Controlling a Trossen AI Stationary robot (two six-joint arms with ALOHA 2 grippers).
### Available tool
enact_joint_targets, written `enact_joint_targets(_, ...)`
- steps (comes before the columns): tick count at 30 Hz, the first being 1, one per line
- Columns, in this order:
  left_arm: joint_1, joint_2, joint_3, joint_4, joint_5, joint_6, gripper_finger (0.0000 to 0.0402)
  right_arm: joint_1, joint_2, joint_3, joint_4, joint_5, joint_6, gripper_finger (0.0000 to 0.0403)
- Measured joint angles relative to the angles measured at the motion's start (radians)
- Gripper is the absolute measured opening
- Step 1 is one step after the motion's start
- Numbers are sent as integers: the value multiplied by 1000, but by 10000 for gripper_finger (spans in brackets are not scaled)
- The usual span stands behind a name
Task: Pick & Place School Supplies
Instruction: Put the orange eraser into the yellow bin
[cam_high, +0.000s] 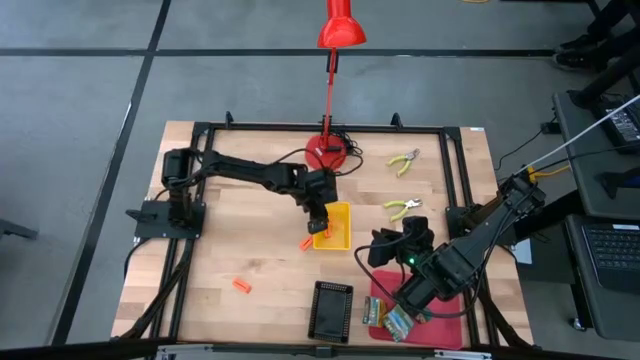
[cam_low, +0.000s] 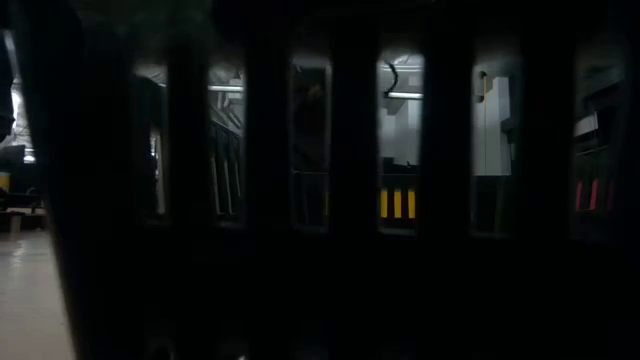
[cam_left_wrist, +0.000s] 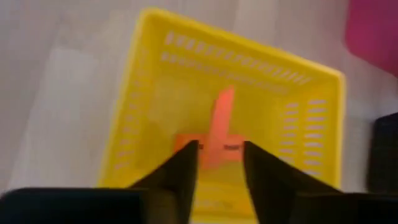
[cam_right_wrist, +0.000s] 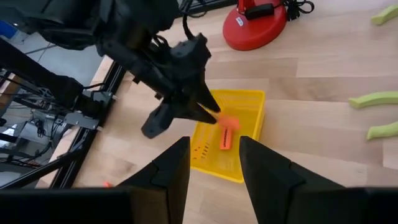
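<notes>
My left gripper (cam_high: 319, 222) (cam_left_wrist: 219, 158) is open and points down over the yellow tray (cam_high: 336, 236). One short orange stick lies on the tray's floor, and another, just let go, is dropping from its fingertips. Another orange stick (cam_high: 306, 243) lies on the table against the tray's left wall, and one more (cam_high: 241, 286) lies nearer the front left. Two yellow-green-handled pliers (cam_high: 404, 161) (cam_high: 403, 208) lie on the table at the right rear. Printed boxes (cam_high: 388, 318) sit in the red tray (cam_high: 440, 318). My right gripper (cam_high: 398, 245) (cam_right_wrist: 214, 165) is open, right of the yellow tray, and holds nothing.
A black slotted tray (cam_high: 332, 310) stands at the near edge and blocks the low view with its dark wall (cam_low: 330, 250). The red desk lamp (cam_high: 328, 150) has its base at the far edge behind the yellow tray. Bare wood (cam_high: 230, 235) lies to the left.
</notes>
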Motion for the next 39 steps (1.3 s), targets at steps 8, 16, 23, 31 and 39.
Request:
enact_joint_targets(8,-7,-75,0,-196,-41,32,237,1,0,0,5,1,-1,143)
enact_joint_targets(16,-138,-232,-190,-197,-80,-120,194,5,0,0,5,5,0,143)
enact_joint_targets(23,-141,-242,-349,126,-94,-363,104,5,0,0,4,21,-1,143)
enact_joint_targets(31,-91,-240,-448,235,22,-442,2,10,0,0,9,6,0,143)
enact_joint_targets(39,-71,-240,-553,449,148,-561,2,10,0,0,10,7,1,143)
